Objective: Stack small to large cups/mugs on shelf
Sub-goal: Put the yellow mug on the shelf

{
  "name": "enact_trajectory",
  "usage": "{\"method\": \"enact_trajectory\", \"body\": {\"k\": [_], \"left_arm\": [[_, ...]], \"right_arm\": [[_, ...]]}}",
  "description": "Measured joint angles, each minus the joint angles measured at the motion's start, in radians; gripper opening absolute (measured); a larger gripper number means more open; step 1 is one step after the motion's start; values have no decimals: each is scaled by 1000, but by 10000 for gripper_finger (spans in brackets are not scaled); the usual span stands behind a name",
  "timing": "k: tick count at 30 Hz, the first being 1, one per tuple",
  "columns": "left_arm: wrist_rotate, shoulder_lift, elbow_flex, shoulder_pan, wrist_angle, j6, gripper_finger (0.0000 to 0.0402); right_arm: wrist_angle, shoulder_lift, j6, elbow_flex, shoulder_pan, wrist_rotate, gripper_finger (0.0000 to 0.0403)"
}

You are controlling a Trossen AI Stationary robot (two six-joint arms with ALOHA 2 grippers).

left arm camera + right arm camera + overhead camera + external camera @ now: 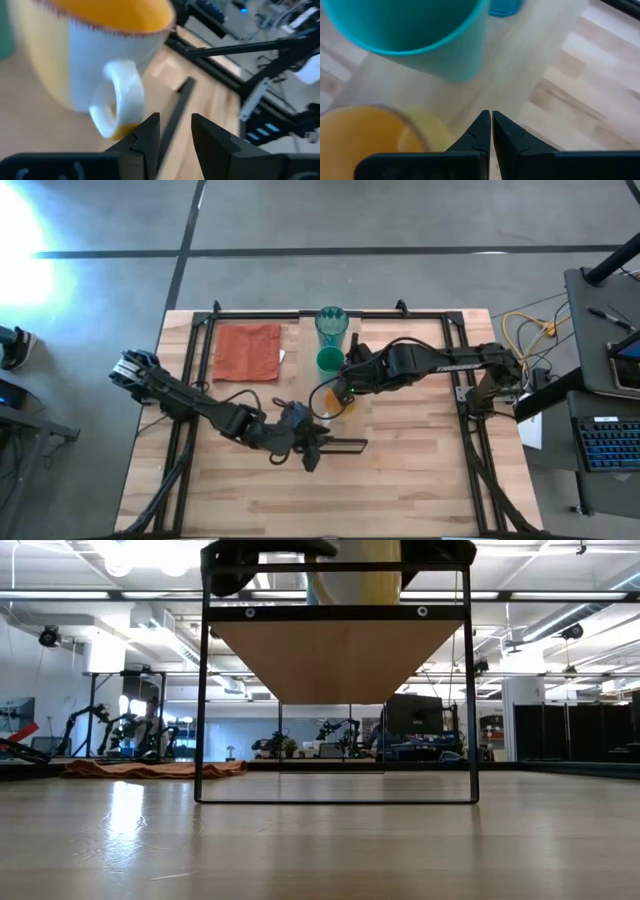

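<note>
The orange mug [336, 402] with a white handle [116, 102] stands upright on the light-wood shelf [335, 660]. The green cup [330, 360] and the teal tumbler [332, 326] stand behind it in a row toward the far edge. My left gripper [175, 136] is slightly open at the mug's near side, one finger right beside the handle's lower end. My right gripper [491, 131] is shut above the shelf, between the mug [365, 135] and the green cup [415, 35]. My left gripper's one finger [146, 137] stands against the lower end of the mug's white handle [119, 131]. I cannot tell whether it touches. Nothing lies between the two fingers.
An orange-red cloth [247, 352] lies on the table at the far left. The shelf rests on a black metal frame [203, 690] raised above the tabletop. A thin dark bar [179, 102] runs along the wood ahead of my left fingers. Bare wood lies toward the near edge.
</note>
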Motion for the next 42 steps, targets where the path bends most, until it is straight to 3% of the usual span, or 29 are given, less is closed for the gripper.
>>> {"method": "enact_trajectory", "body": {"k": [18, 28, 42], "left_arm": [[-67, -35, 0, 17, -65, -1, 99], [-102, -65, -1, 17, -196, -26, 99], [-100, -90, -2, 6, -190, -28, 99]], "right_arm": [[40, 0, -38, -3, 18, -77, 11], [70, 0, -53, -3, 31, -97, 11], [116, 0, -65, -1, 44, -111, 11]]}}
